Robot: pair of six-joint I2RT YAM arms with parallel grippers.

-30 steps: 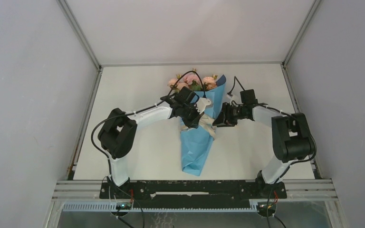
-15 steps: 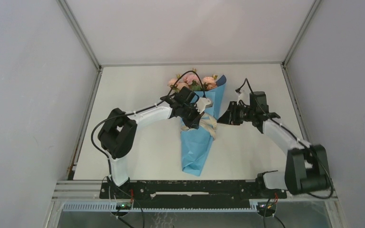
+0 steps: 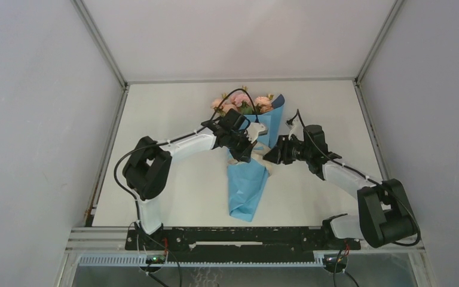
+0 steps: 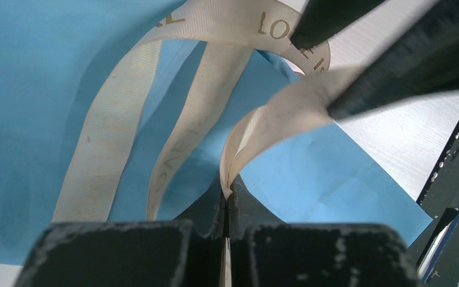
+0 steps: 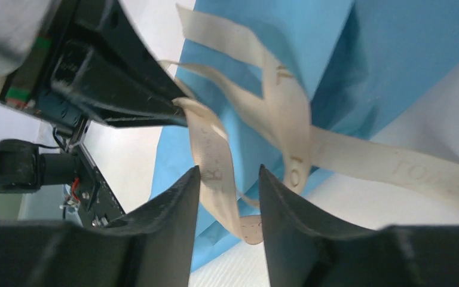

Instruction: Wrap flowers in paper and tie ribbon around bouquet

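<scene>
The bouquet lies mid-table, a light blue paper cone with the pink flowers at its far end. Cream ribbon with printed letters loops across the cone's middle. My left gripper is shut on a folded piece of that ribbon, right over the paper. From the right, my right gripper stands open at the cone's edge. A loose ribbon tail hangs between its fingers without being pinched. The left gripper shows close by in the right wrist view.
The white table is bounded by metal frame rails at left, right and back. A black base bar runs along the near edge. The two arms meet closely over the bouquet's middle.
My right gripper has swung back left to the ribbon at the cone's edge after pulling off to the right, and its jaws stand wider. The left gripper has held still.
</scene>
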